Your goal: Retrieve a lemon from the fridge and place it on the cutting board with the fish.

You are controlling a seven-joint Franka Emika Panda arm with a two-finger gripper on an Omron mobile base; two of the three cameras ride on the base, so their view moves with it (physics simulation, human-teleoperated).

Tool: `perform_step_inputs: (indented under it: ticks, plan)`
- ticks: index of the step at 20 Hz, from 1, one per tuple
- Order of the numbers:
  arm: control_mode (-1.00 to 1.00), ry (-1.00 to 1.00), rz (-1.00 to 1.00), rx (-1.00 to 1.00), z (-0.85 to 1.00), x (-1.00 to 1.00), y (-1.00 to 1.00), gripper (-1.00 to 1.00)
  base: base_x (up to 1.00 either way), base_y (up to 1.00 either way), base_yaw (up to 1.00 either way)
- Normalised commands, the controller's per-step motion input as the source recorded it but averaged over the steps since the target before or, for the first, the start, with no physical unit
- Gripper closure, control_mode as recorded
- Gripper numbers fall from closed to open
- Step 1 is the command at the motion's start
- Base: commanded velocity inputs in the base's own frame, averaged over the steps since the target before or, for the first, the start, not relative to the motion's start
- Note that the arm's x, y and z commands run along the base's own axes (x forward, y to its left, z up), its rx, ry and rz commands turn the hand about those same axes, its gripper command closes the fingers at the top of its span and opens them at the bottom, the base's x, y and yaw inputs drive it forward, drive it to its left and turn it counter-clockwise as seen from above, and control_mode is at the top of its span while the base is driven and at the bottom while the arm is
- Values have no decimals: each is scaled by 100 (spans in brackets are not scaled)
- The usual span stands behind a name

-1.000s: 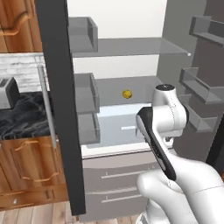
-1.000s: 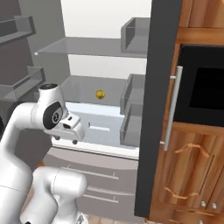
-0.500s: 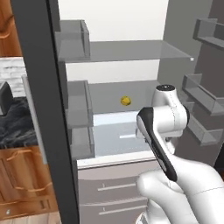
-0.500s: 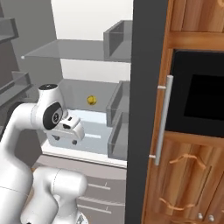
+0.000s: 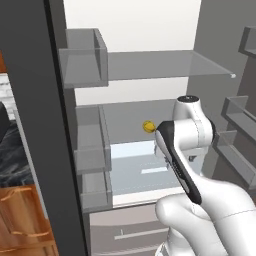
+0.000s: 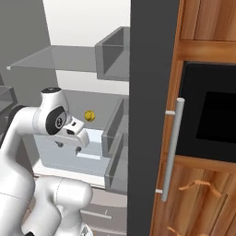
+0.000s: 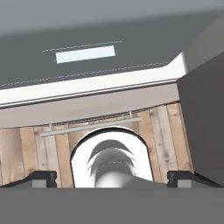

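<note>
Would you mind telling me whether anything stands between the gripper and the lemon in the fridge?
Nothing visible does. The fridge is open, and the lemon sits alone on a grey shelf near the back. The open gripper hangs in front of that shelf, pointing down, with only open space toward the fruit.

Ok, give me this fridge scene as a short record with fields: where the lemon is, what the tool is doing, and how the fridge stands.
lemon: on the middle shelf, toward the back of the fridge
fridge: doors open, grey shelves and door bins showing
tool: open, holding nothing, in front of the shelf and apart from the lemon
lower drawers: shut
task stage: lemon not yet picked up
</note>
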Motion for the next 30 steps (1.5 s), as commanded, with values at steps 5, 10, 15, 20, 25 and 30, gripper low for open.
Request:
perform_step_inputs:
  ticks: [5,10,15,20,25,30]
  plan:
    - [100,0,0,0,0,0,0,-100,51,12,-3]
    - [-100,-8,11,0,0,16,0,-100,3,0,0]
    - [-100,-21,22,0,11,68,0,-100,0,0,0]
    - [-100,-3,1,0,7,91,2,-100,0,0,0]
    - [-100,-6,0,0,0,95,11,-100,0,0,0]
    - [-100,-3,0,0,4,70,4,-100,0,0,0]
